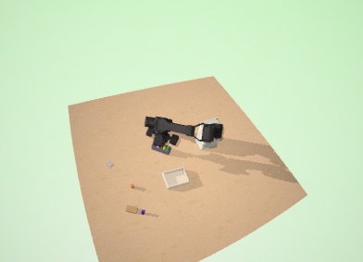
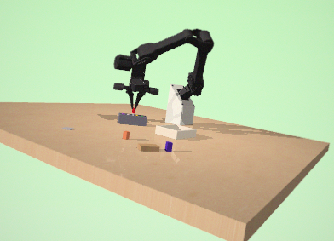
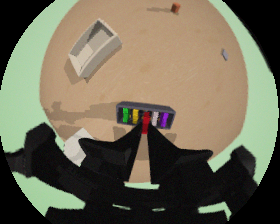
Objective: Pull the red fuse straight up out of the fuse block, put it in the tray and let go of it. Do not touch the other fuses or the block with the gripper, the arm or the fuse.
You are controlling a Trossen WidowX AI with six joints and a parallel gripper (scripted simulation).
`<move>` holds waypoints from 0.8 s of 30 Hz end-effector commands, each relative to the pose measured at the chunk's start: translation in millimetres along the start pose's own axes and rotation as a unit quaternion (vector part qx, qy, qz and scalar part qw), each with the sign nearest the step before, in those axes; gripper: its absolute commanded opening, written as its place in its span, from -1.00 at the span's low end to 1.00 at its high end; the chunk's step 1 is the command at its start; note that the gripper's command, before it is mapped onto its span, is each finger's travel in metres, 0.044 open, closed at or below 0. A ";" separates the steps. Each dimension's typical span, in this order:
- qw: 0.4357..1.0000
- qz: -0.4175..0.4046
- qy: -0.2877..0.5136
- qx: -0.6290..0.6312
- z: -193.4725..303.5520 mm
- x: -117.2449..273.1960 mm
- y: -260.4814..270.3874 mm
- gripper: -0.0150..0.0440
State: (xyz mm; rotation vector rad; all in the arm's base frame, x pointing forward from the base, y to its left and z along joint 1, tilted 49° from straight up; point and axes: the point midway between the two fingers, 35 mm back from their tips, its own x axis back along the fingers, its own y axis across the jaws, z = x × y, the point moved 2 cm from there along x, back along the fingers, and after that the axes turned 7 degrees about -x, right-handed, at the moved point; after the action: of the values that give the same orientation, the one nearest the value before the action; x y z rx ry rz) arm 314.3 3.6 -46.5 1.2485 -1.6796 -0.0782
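Observation:
My gripper (image 2: 133,108) (image 3: 145,125) is shut on the red fuse (image 2: 133,111) (image 3: 145,122) and holds it upright over the middle of the dark fuse block (image 2: 132,120) (image 3: 145,106). The fuse's body shows above the block's top; whether its lower end is clear of the slot I cannot tell. In the wrist view the green fuse (image 3: 125,115) and yellow fuse (image 3: 135,116) sit in the block on one side, the white fuse (image 3: 155,118) and purple fuse (image 3: 165,119) on the other. The pale tray (image 1: 178,185) (image 2: 170,133) (image 3: 102,57) stands apart from the block, with no fuse visible inside.
An orange block (image 1: 132,186) (image 2: 126,135) (image 3: 175,8) stands beyond the fuse block. A brown block (image 1: 131,209) (image 2: 148,147) lies near a dark blue block (image 1: 143,212) (image 2: 169,146). A flat grey piece (image 1: 109,165) (image 2: 68,129) (image 3: 225,54) lies off to the side.

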 end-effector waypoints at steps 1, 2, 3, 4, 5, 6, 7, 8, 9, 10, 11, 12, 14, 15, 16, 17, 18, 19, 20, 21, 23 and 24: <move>1.000 0.001 0.003 0.002 0.5 2.3 0.0 -0.49; 1.000 0.001 0.003 0.002 0.5 2.8 0.0 -0.49; 1.000 0.001 0.003 0.002 0.5 3.3 0.0 -0.49; 1.000 0.001 0.003 0.002 0.5 3.8 0.0 -0.49; 1.000 0.001 0.002 0.002 0.5 4.3 0.0 -0.49; 1.000 0.001 0.002 0.002 0.5 4.8 0.1 -0.49; 1.000 0.001 0.002 0.002 0.5 5.3 0.1 -0.49; 1.000 0.001 0.002 0.002 0.5 5.8 0.1 -0.49; 1.000 0.001 0.002 0.001 0.5 6.3 0.1 -0.49; 1.000 0.001 0.002 0.001 0.5 6.8 0.2 -0.49; 1.000 0.001 0.002 0.001 0.5 7.1 0.1 -0.49; 1.000 0.001 0.002 0.001 0.5 7.9 0.1 -0.49; 1.000 0.001 0.002 0.001 0.4 10.9 0.0 -0.49; 1.000 0.001 0.002 0.001 0.4 12.6 0.0 -0.49; 1.000 0.001 0.002 0.001 0.4 14.2 -0.1 -0.49; 1.000 0.001 0.002 0.001 0.4 15.9 -0.1 -0.49; 1.000 0.001 0.002 0.001 0.4 17.5 -0.1 -0.49; 1.000 0.001 0.003 0.001 0.4 19.2 -0.1 -0.49; 1.000 0.001 0.003 0.001 0.4 20.8 -0.1 -0.49; 1.000 0.001 0.003 0.001 0.4 22.5 -0.1 -0.49; 1.000 0.001 0.003 0.001 0.4 25.8 -0.1 -0.49; 1.000 0.001 0.003 0.001 0.5 27.5 0.0 -0.49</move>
State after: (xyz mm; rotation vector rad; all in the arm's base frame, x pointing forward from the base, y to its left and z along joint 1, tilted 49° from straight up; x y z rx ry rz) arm 314.4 -12.8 -32.2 1.2477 -1.6784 -0.0806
